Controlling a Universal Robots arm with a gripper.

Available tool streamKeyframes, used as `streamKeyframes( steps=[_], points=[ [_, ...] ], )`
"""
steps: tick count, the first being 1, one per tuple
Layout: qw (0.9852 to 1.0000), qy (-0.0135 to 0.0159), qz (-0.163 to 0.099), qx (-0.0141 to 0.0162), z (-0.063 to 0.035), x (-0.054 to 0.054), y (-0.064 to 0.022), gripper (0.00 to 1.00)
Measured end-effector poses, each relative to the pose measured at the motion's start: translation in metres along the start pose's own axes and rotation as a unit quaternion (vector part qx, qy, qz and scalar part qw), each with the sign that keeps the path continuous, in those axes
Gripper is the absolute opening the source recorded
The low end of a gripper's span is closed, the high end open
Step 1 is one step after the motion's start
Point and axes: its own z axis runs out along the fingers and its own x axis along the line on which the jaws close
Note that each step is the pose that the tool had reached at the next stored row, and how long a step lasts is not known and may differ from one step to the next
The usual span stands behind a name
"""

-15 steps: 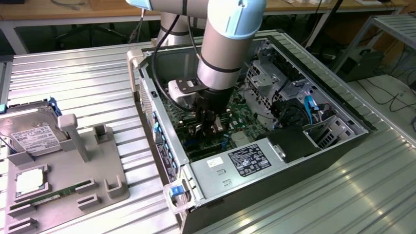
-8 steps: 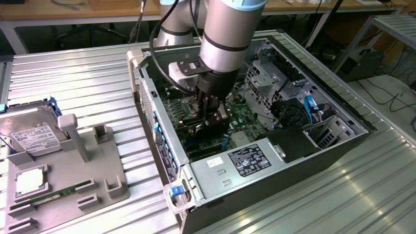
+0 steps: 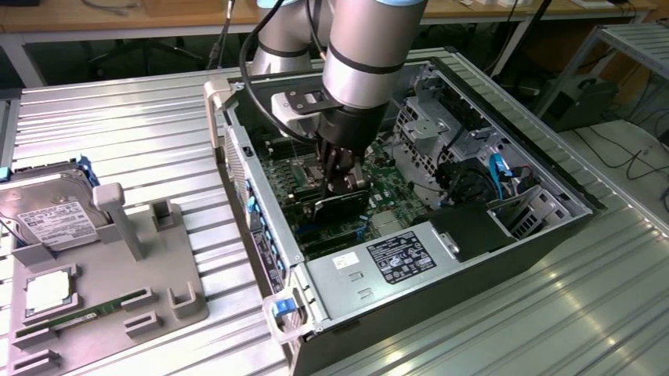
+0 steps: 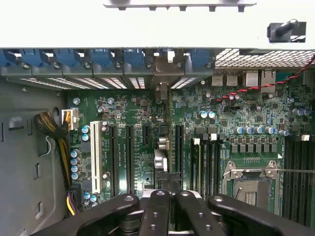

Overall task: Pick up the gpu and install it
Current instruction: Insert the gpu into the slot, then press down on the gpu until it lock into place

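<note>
The exterior view shows the corrugated metal surface (image 3: pixel 125 133), the open computer case (image 3: pixel 544 196) and a grey fixture tray (image 3: pixel 115 290) holding a hard drive (image 3: pixel 47 215). The arm reaches steeply into the case. The hand (image 3: pixel 343 186) is clenched on the gpu (image 3: pixel 340 207), held edge-on above the green motherboard (image 4: pixel 236 110), whose slots appear in the wrist view.

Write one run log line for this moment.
hand: shut on gpu | gpu: inside computer case, at motherboard | hard drive: on holder
</note>
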Motion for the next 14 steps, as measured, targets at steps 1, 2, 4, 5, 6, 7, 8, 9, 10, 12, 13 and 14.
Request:
streamKeyframes(
  steps=[1, 2, 4, 5, 6, 7, 8, 9, 10, 12, 13, 14],
  points=[
    [1.0, 0.0, 0.0, 0.0, 0.0, 0.0, 0.0, 0.11],
    [1.0, 0.0, 0.0, 0.0, 0.0, 0.0, 0.0, 0.11],
    [1.0, 0.0, 0.0, 0.0, 0.0, 0.0, 0.0, 0.11],
    [1.0, 0.0, 0.0, 0.0, 0.0, 0.0, 0.0, 0.11],
    [1.0, 0.0, 0.0, 0.0, 0.0, 0.0, 0.0, 0.11],
    [1.0, 0.0, 0.0, 0.0, 0.0, 0.0, 0.0, 0.11],
    [1.0, 0.0, 0.0, 0.0, 0.0, 0.0, 0.0, 0.11],
    [1.0, 0.0, 0.0, 0.0, 0.0, 0.0, 0.0, 0.11],
    [1.0, 0.0, 0.0, 0.0, 0.0, 0.0, 0.0, 0.11],
    [1.0, 0.0001, 0.0, 0.0, 0.0, 0.0, 0.0, 0.11],
    [1.0, 0.0001, 0.0, 0.0, -0.0001, 0.0, 0.0006, 0.11],
    [1.0, 0.0001, 0.0, 0.0, -0.0001, 0.0, 0.0013, 0.11]
  ],
)
